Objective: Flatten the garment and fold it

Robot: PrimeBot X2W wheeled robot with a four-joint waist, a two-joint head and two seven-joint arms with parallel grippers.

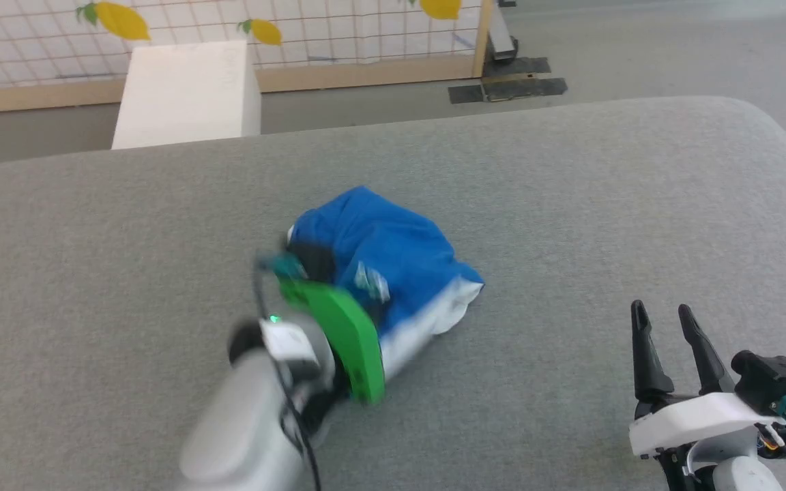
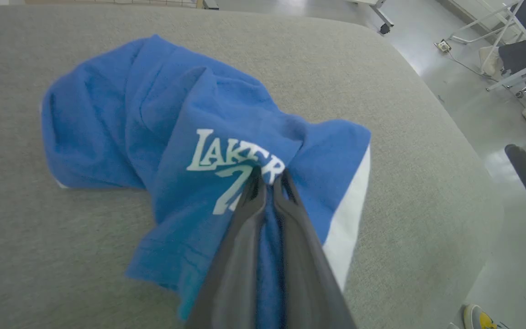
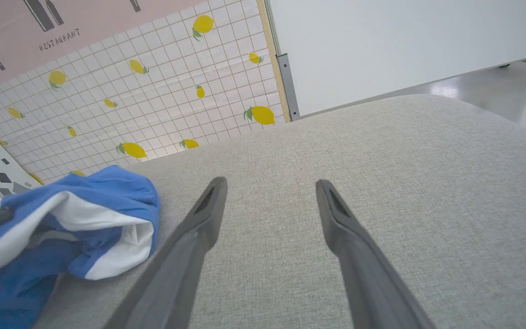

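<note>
Left pincer (image 2: 268, 176): fingers together, clamped on a fold of the shorts (image 2: 107, 114) at the white "LAKERS" print (image 2: 219, 153). The pinched fabric is lifted into a peak. The rest of the shorts are bunched and crumpled beyond the fingertips, resting on the grey padded surface (image 2: 427, 192). In the left wrist view, the white side stripe (image 2: 349, 214) runs down the edge just right of the fingers. In the head view the left arm is blurred, and its green wrist part (image 1: 345, 334) lies against the near side of the shorts.

Right pincer (image 1: 660, 308): fingers apart, holding nothing. It is over bare surface, to the right of the shorts and well apart from them. Its wrist view shows one end of the shorts with white trim and a small white tag (image 3: 130, 233).

The shorts lie near the middle of the surface. Past the far edge are a white box (image 1: 185, 92) and a lemon-patterned tiled wall (image 1: 366, 34).
</note>
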